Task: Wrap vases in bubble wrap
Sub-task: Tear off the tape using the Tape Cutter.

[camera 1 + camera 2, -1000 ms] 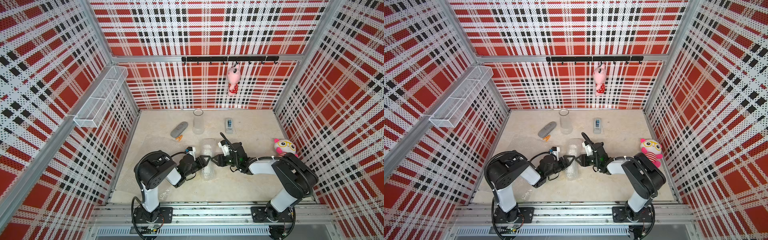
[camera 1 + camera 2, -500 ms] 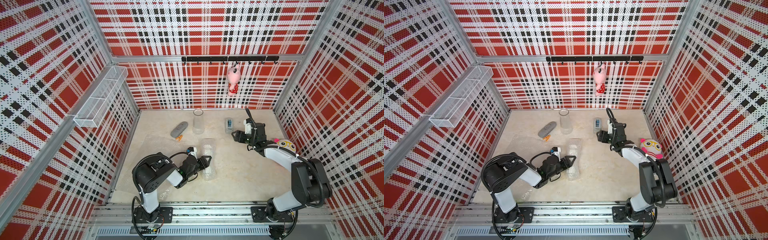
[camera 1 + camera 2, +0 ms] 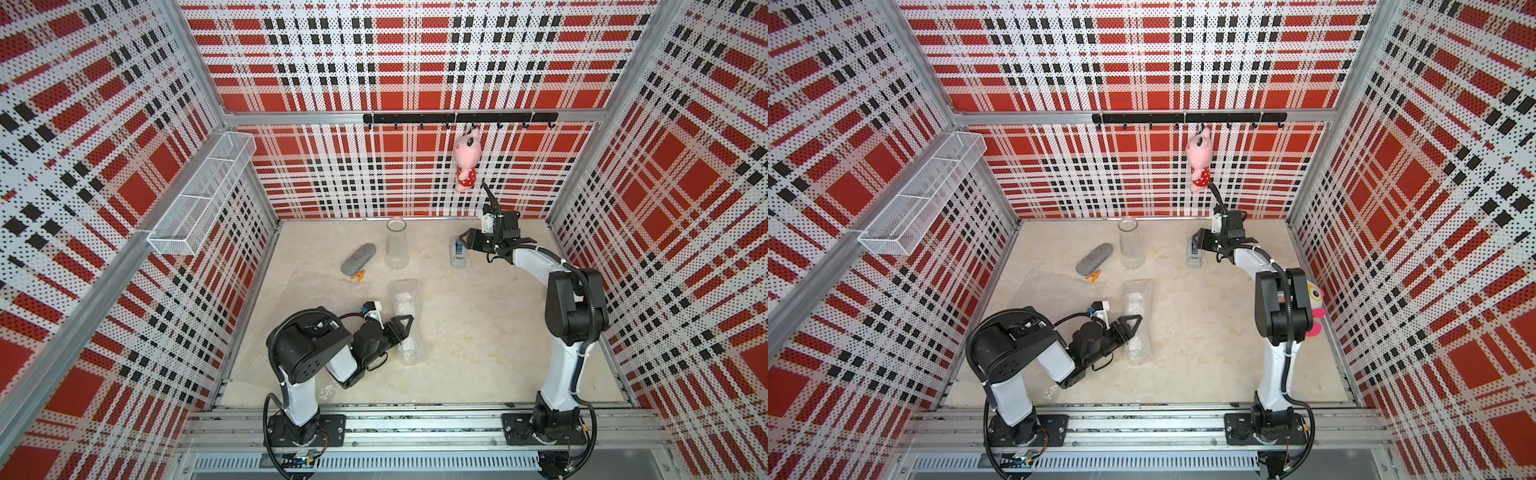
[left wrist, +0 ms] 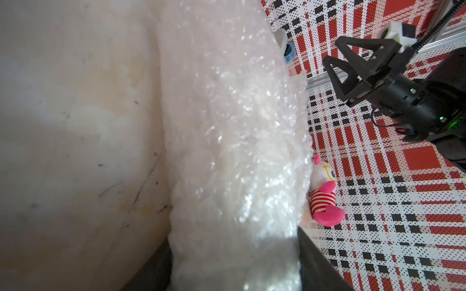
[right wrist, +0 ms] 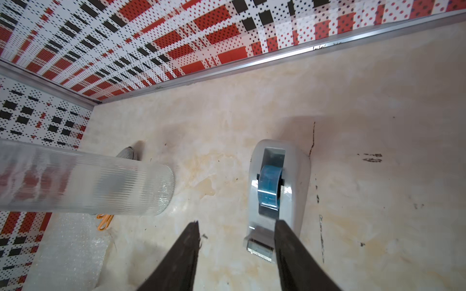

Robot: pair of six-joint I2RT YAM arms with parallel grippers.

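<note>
Currently, the spare sheet of bubble wrap (image 3: 316, 286) lies flat and unused toward the left edge of the table (image 3: 478, 332). Just right of it, near the middle of the table, the left gripper (image 3: 405, 330) is closed on the wrapped vase (image 3: 406, 301). The white vase lies on its side inside a turn of bubble wrap, and the left wrist view shows the wrap filling the space between the jaws.

At the middle of the back edge, the clear glass vase (image 3: 396, 249) stands upright and bare. A grey case (image 3: 358, 258) and an orange clip (image 3: 359, 275) lie to its left. Toward the back right corner, the right gripper (image 5: 237, 223) hovers over the cutter end of the tape dispenser (image 5: 277, 181), jaws parted and holding nothing.

The step in hand appears to be fetching tape to seal the wrapped vase. Recommended procedure:

1. Centre the right jaws on the free tape end at the serrated cutter, not on the dispenser body.
2. Close on the tape alone and draw it along the dispenser's length.
3. Expect the dispenser to slide or lift, since it looks light.
4. Maintain the left clamp throughout. The wrap looks springy, and the overlap is likely to open if released before the tape is applied.
</note>
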